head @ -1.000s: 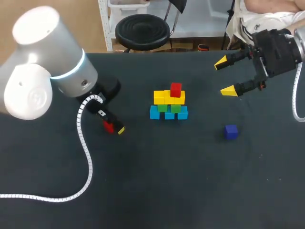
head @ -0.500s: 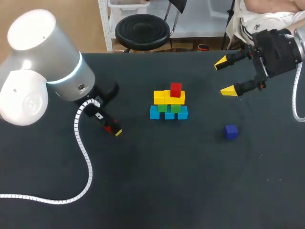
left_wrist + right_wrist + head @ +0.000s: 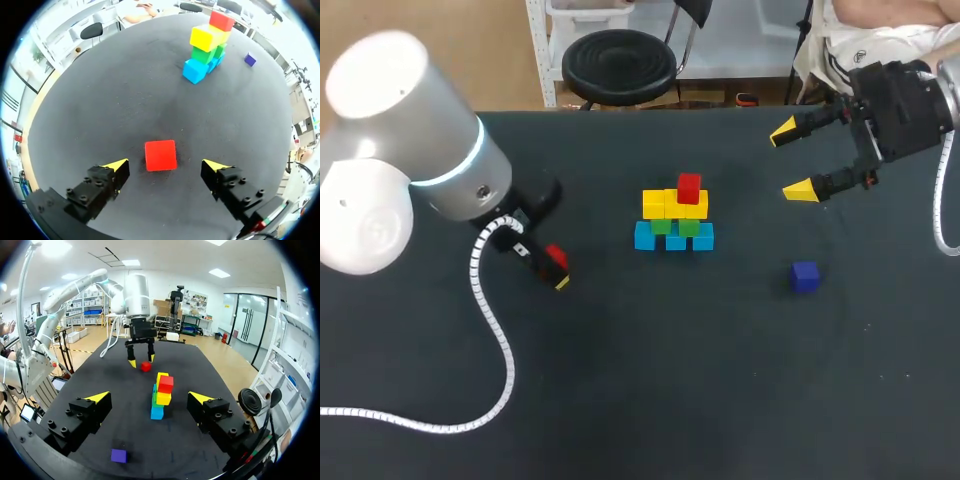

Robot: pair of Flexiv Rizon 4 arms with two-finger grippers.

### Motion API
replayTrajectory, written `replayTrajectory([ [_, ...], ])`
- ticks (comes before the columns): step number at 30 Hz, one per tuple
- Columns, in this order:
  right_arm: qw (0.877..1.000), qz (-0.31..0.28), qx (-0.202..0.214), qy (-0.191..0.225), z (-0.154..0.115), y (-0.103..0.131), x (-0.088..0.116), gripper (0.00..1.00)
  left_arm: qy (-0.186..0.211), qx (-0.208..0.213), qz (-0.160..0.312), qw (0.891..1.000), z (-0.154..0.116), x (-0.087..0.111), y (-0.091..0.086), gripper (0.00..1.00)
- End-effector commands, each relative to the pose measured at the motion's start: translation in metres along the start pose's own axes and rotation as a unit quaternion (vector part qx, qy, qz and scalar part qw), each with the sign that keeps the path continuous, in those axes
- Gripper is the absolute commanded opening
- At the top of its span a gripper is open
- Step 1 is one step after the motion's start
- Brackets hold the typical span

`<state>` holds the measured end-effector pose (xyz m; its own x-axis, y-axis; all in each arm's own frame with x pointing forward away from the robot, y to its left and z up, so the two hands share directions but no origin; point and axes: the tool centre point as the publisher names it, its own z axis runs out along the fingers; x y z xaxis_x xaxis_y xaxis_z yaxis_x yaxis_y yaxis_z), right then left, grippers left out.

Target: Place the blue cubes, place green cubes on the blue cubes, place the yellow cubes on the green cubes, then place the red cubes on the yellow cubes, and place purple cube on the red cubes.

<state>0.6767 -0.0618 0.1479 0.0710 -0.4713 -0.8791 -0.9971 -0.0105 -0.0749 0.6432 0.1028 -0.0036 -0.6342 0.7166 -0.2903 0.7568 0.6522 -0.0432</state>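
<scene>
- White and coiled, the cable [image 3: 490, 330] of my left arm trails over the near left part of the dark table [image 3: 650, 400].
- Farther in, on the right side, the purple cube [image 3: 805, 276] lies alone on the table, well apart from the stack and from both grippers.
- Left of the middle, the loose red cube [image 3: 160, 155] sits flat on the table between the fingers of the left gripper [image 3: 165, 164]. A gap shows on each side of it, so neither yellow tip touches it and the jaws stand open around it.
- Near the table's middle stands the stack [image 3: 675, 215], well apart from the loose red cube. A row of blue cubes [image 3: 644, 236] rests on the table, with green cubes [image 3: 661, 226] on them and yellow cubes [image 3: 654, 203] on the green. One top red cube [image 3: 689, 187] sits on the yellow row, toward its right end.
- Farthest, at the table's far right, the right gripper [image 3: 792, 160] hangs above the surface beyond the purple cube. Its jaws are spread wide with nothing between them.
</scene>
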Motion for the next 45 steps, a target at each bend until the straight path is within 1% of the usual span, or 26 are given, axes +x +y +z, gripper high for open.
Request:
replayTrajectory([
  [1, 1.0, -0.001, 0.0, -0.001, 0.0002, -0.0002, 0.0004, 1.0, 0.001, 0.003, 0.002, 1.0, 0.0065, -0.0055, 0.0012, 0.99],
  [7, 1.0, -0.001, 0.0, -0.001, 0.0002, -0.0002, 0.0004, 1.0, -0.003, 0.003, 0.003, 1.0, 0.0044, -0.0079, 0.0014, 0.96],
  [9, 1.0, -0.001, 0.0, -0.001, 0.0002, -0.0002, 0.0004, 1.0, -0.005, 0.003, 0.001, 1.0, 0.0038, -0.0073, 0.0024, 0.99],
  [12, 1.0, -0.001, 0.0, -0.001, 0.0002, -0.0002, 0.0004, 1.0, -0.005, 0.003, -0.002, 1.0, 0.0029, -0.0054, 0.0038, 0.98],
  [15, 1.0, -0.001, 0.0, -0.001, 0.0002, -0.0002, 0.0004, 1.0, -0.007, 0.002, -0.004, 1.0, 0.0011, -0.0036, 0.0051, 0.91],
  [16, 1.0, -0.001, 0.0, -0.001, 0.0002, -0.0002, 0.0004, 1.0, -0.008, 0.001, -0.005, 1.0, 0.0005, -0.0032, 0.0055, 0.82],
  [17, 1.0, -0.001, 0.0, -0.001, 0.0002, -0.0002, 0.0004, 1.0, -0.009, 0.001, -0.006, 1.0, 0.0, -0.0029, 0.0059, 0.76],
  [18, 1.0, -0.001, 0.0, -0.001, 0.0002, -0.0002, 0.0004, 1.0, -0.009, 0.0, -0.006, 1.0, -0.0004, -0.0027, 0.0063, 0.73],
  [23, 1.0, -0.001, 0.0, -0.001, 0.0002, -0.0002, 0.0004, 1.0, -0.011, -0.001, -0.008, 1.0, -0.0006, -0.0037, 0.0079, 0.74],
  [24, 1.0, -0.001, 0.0, -0.001, 0.0002, -0.0002, 0.0004, 1.0, -0.011, 0.0, -0.008, 1.0, -0.0001, -0.0044, 0.0081, 0.82],
  [25, 1.0, -0.001, 0.0, -0.001, 0.0002, -0.0002, 0.0004, 1.0, -0.011, 0.0, -0.008, 1.0, 0.0007, -0.0051, 0.0082, 0.85],
  [29, 1.0, -0.001, 0.0, -0.001, 0.0002, -0.0002, 0.0004, 1.0, -0.011, 0.002, -0.008, 1.0, 0.0031, -0.0069, 0.008, 0.86],
  [31, 1.0, -0.001, 0.0, -0.001, 0.0002, -0.0002, 0.0004, 1.0, -0.011, 0.003, -0.007, 1.0, 0.004, -0.0078, 0.0074, 0.84],
  [32, 1.0, -0.001, 0.0, -0.001, 0.0002, -0.0002, 0.0004, 1.0, -0.012, 0.003, -0.006, 1.0, 0.0041, -0.0079, 0.0073, 0.79],
  [33, 1.0, -0.001, 0.0, -0.001, 0.0002, -0.0002, 0.0004, 1.0, -0.012, 0.003, -0.006, 1.0, 0.0041, -0.0079, 0.0072, 0.67],
  [34, 1.0, -0.001, 0.0, -0.001, 0.0002, -0.0002, 0.0004, 1.0, -0.012, 0.003, -0.005, 1.0, 0.0042, -0.008, 0.0072, 0.49],
  [36, 1.0, -0.001, 0.0, -0.001, 0.0002, -0.0002, 0.0004, 1.0, -0.013, 0.004, -0.007, 1.0, 0.0044, -0.0078, 0.0072, 0.47],
  [38, 1.0, -0.001, 0.0, -0.001, 0.0002, -0.0002, 0.0004, 1.0, -0.013, 0.006, -0.006, 1.0, 0.0049, -0.0074, 0.0074, 0.36],
  [39, 1.0, -0.001, 0.0, -0.001, 0.0002, -0.0002, 0.0004, 1.0, -0.012, 0.006, -0.006, 1.0, 0.0051, -0.0071, 0.0075, 0.25],
  [40, 1.0, -0.001, 0.0, -0.001, 0.0002, -0.0002, 0.0004, 1.0, -0.012, 0.007, -0.006, 1.0, 0.0052, -0.0069, 0.0076, 0.08],
  [41, 1.0, -0.001, 0.0, -0.001, 0.0002, -0.0002, 0.0004, 1.0, -0.013, 0.007, -0.006, 1.0, 0.0053, -0.0068, 0.0076, 0.0],
  [45, 1.0, -0.001, 0.0, -0.001, 0.0002, -0.0002, 0.0004, 1.0, -0.019, 0.012, 0.01, 1.0, 0.0037, -0.0059, 0.0053, 0.0],
])
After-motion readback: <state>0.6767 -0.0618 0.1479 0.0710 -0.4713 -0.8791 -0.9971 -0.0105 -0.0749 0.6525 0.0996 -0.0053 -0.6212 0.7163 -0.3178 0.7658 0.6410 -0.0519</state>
